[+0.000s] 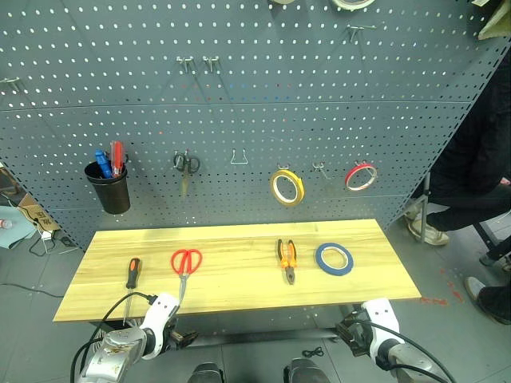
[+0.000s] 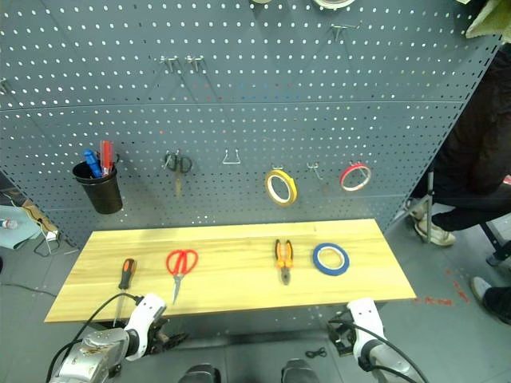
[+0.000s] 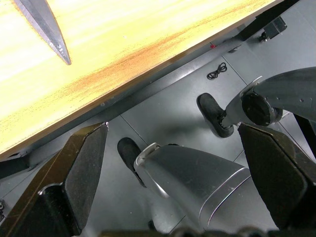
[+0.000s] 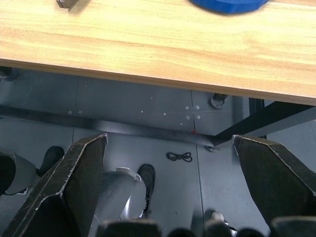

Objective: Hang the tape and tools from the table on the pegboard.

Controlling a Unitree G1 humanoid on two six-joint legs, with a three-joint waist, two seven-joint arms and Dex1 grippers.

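A dark grey pegboard [image 1: 239, 120] fills the wall behind a pale wooden bench [image 1: 239, 283], with grey floor below and a seated person [image 1: 479, 175] off the bench's right end.

Both pincers hang slightly above the bench's near edge, in front of it and empty. The left pincer [image 3: 173, 163] has its two black fingers spread wide, and so does the right pincer [image 4: 170, 168]; neither touches anything.

Just beyond the left pincer, the screwdriver [image 1: 132, 272] lies near the bench's left end, with the red-handled scissors [image 1: 185, 263] beside it, blades toward the near edge. Beyond the right pincer lie the pliers [image 1: 287, 258] and, just beside them, the blue tape [image 1: 334, 258]. All four are well apart from the near edge except the scissor tips and the screwdriver's shaft, which comes closest.

Risks, as I judge them: the flat tape and scissors give little to pinch, so a shallow grip may push them along the wood or off the edge. Reaching to the board means leaning over the whole bench, and a sleeve of cable could drag the other tools.

On the board, a bare hook [image 1: 239, 157] sits between the black scissors [image 1: 186, 163] and the yellow roll [image 1: 287, 187]; another [image 1: 319, 169] lies between that roll and the red roll [image 1: 361, 176]. The black cup [image 1: 108, 187] crowds the left side.
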